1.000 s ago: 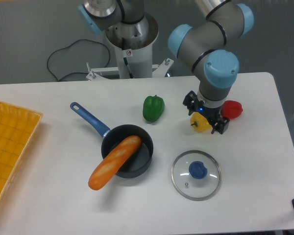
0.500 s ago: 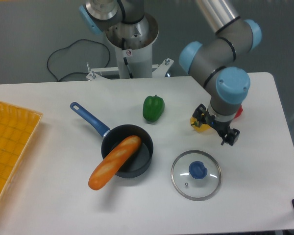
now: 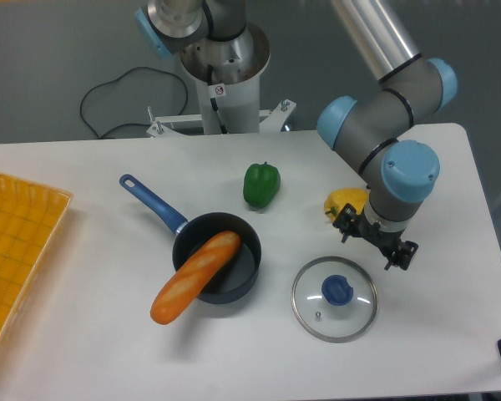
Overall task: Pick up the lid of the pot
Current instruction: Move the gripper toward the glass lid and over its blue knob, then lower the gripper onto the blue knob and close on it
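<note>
The gripper (image 3: 373, 238) hangs up and to the right of the pot lid in the image, its two dark fingertips spread apart with nothing visible between them. Flat on the table lies the glass lid (image 3: 338, 328), a round disc with a thin metal rim. Its blue knob (image 3: 337, 290) stands uncovered near the middle, below and left of the fingers. Gripper and lid look apart, though the exact height above the table is hard to judge.
Left of the lid sits a black pan (image 3: 249, 266) with a blue handle, holding a long orange-brown loaf (image 3: 196, 277). A green pepper (image 3: 261, 185) lies farther back. Behind the gripper, a yellow object (image 3: 342, 200) is partly covered. A yellow gridded surface (image 3: 17, 242) borders the left side.
The gripper has moved down and slightly right in the image, from beside the yellow object towards the lid. It now hides the red object at the right. The lid and pan have stayed put.
</note>
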Available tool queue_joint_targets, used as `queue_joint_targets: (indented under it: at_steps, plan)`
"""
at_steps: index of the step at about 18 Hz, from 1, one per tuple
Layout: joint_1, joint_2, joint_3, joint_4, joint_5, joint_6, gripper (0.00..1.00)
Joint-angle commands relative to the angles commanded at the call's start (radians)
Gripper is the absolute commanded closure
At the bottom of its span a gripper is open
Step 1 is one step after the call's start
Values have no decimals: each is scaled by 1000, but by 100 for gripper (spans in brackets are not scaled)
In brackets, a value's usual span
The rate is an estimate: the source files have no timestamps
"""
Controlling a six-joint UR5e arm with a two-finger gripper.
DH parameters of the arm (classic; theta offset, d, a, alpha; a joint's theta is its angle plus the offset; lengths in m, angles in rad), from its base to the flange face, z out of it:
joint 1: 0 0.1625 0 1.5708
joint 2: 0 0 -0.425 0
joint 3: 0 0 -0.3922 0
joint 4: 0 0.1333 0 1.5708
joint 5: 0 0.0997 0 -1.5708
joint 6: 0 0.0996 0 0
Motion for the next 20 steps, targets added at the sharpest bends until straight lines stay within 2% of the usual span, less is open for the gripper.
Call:
queue_joint_targets:
  at_steps: [3, 9, 20]
  plan:
    - [-14, -12, 0, 3, 2, -86, 0]
    - [-46, -46, 11, 52, 2, -267, 0]
    - [-74, -64, 29, 52, 0, -373, 0]
